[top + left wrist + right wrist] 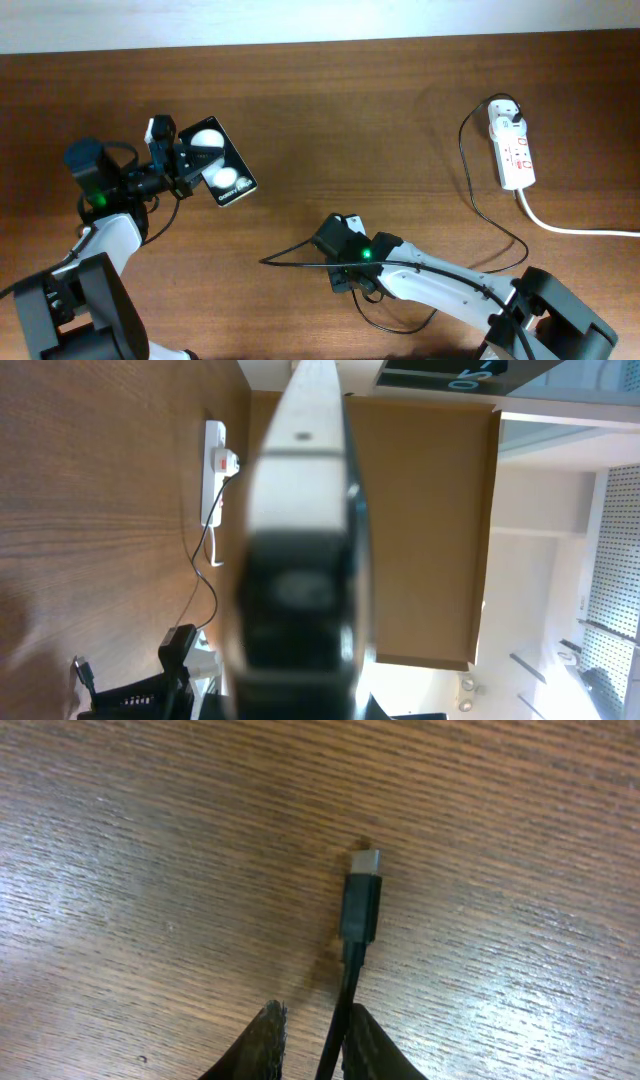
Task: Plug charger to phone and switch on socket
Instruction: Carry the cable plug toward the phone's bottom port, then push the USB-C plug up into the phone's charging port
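Left fingers are clamped on the phone over the worktop, right fingers closing on the charger cable.

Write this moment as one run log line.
left gripper: holds phone | right gripper: straddles charger, grip unclear | plug-in: not done | socket: untouched

I see the black charger cable run up between my right gripper fingers (one sits a bit apart from it), its little metal tip pointing away over the wooden table.
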